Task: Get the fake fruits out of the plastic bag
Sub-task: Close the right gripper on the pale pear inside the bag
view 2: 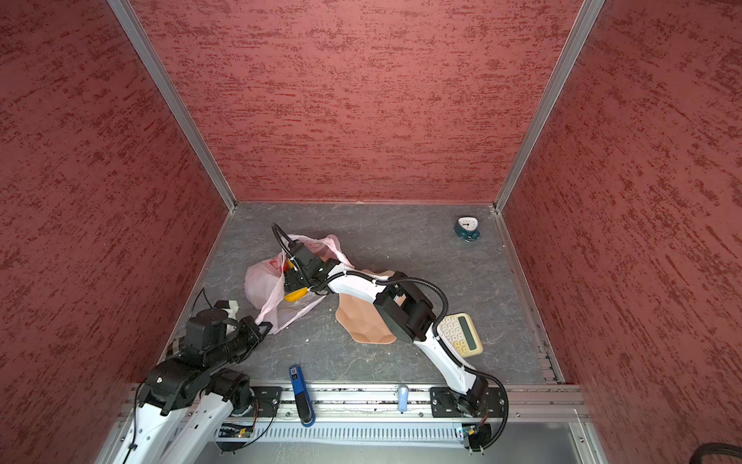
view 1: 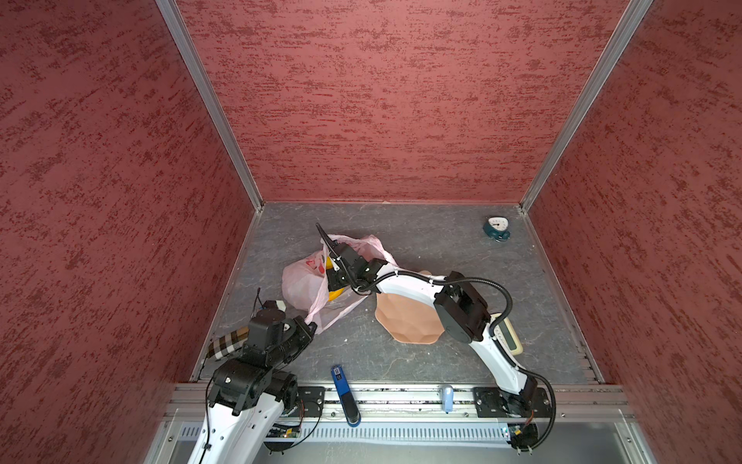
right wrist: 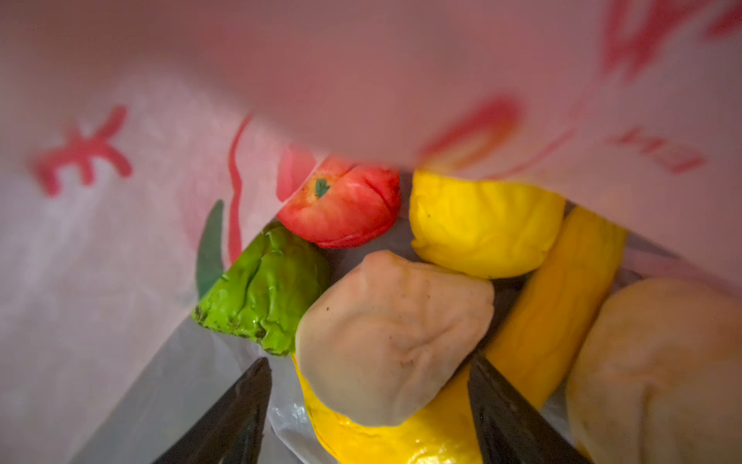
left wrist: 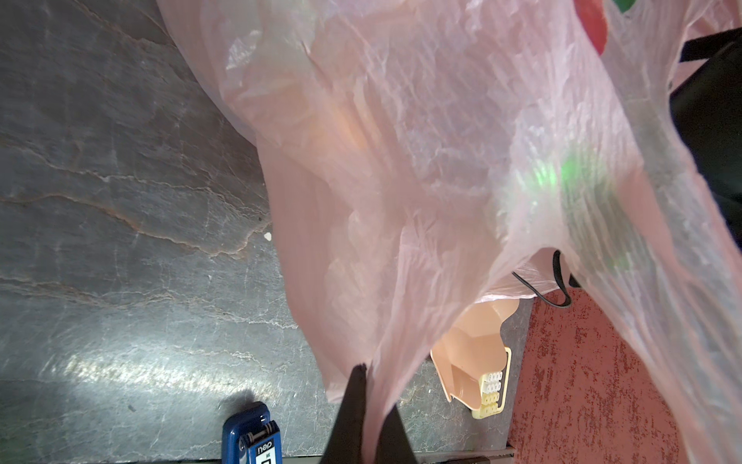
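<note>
The pale-pink plastic bag [view 1: 299, 281] [view 2: 259, 281] lies left of centre on the grey table. My left gripper [view 1: 311, 323] [left wrist: 375, 397] is shut on a handle of the bag [left wrist: 401, 160] and holds it stretched. My right gripper [view 1: 333, 281] [right wrist: 369, 361] is inside the bag, open, with its fingers either side of a beige lumpy ball [right wrist: 393, 329]. That ball rests on the yellow banana [right wrist: 554, 305] [view 1: 335, 295]. Around it lie a green fruit [right wrist: 265, 289], a red one [right wrist: 345, 209], a small yellow one [right wrist: 482, 225] and a second beige ball [right wrist: 662, 361].
A peach scalloped bowl [view 1: 405, 317] [view 2: 361, 321] sits right of the bag, partly under my right arm. A cream calculator [view 2: 461, 333] is beside it. A small clock [view 1: 497, 229] stands at the back right, a blue stapler [view 1: 343, 393] at the front edge, a checked roll [view 1: 227, 341] near my left arm.
</note>
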